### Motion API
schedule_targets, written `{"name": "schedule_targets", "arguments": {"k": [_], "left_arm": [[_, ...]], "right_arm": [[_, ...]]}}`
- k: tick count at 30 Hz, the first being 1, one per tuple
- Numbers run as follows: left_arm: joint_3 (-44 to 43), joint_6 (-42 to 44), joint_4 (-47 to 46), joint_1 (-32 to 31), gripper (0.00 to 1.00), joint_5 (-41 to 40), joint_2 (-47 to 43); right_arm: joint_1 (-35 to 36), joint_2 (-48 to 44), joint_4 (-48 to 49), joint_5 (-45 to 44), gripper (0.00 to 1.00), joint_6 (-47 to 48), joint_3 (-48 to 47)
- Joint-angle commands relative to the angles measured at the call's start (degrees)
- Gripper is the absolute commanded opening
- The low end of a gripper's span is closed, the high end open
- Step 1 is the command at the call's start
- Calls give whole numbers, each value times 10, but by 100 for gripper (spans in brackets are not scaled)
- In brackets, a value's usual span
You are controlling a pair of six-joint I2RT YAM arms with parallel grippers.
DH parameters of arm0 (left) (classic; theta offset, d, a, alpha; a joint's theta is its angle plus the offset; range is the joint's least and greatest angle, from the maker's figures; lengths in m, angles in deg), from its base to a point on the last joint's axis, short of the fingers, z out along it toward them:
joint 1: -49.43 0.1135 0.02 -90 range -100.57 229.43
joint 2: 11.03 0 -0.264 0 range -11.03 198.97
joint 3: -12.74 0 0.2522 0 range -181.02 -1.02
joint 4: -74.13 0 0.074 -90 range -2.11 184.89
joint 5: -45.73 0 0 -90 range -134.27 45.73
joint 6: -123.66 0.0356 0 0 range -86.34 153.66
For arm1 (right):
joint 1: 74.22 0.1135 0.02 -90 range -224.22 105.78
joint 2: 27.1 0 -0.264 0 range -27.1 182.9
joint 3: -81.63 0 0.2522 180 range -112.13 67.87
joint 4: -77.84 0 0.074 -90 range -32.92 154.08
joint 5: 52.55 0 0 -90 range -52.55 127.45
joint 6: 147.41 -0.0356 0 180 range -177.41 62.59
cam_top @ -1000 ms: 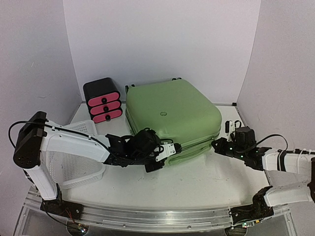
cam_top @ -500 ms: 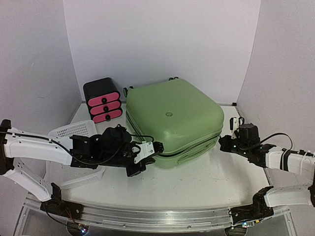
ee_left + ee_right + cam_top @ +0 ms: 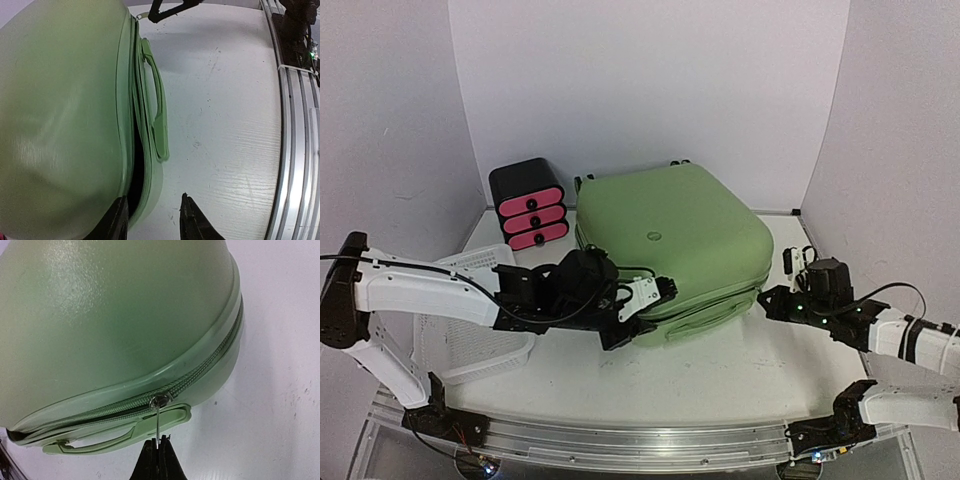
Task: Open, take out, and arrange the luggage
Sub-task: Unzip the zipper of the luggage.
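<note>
Bottom centre, the right gripper point(image 3: 156, 446) pinches the zipper pull point(image 3: 158, 420) to unzip the luggage point(image 3: 110, 315); the left gripper point(image 3: 156, 222), jaws parted, straddles its lower shell's edge.

Left wrist view: luggage point(image 3: 65, 125) running off the frame at 9 and 6 o'clock. The slit between its shells is showing only black, so the inside is not readable. Left gripper point(image 3: 155, 220) being cut off at 6 o'clock.

Right wrist view: shell overrunning 12 and 9 o'clock. Zipper pull point(image 3: 159, 420) disappearing at its lower end between the pinched tips of the right gripper point(image 3: 157, 450).

Top view: left arm point(image 3: 430, 290) lying across the basket point(image 3: 470, 355) toward its 12 o'clock side, hiding mesh.
</note>
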Motion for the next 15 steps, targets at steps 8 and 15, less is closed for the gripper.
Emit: {"name": "schedule_targets", "arguments": {"k": [8, 15], "left_arm": [[-165, 38, 17, -33, 41, -43, 137], [-190, 42, 25, -39, 42, -82, 181]], "right_arm": [[64, -81, -28, 35, 0, -56, 13], [113, -119, -23, 27, 0, -84, 43]]}}
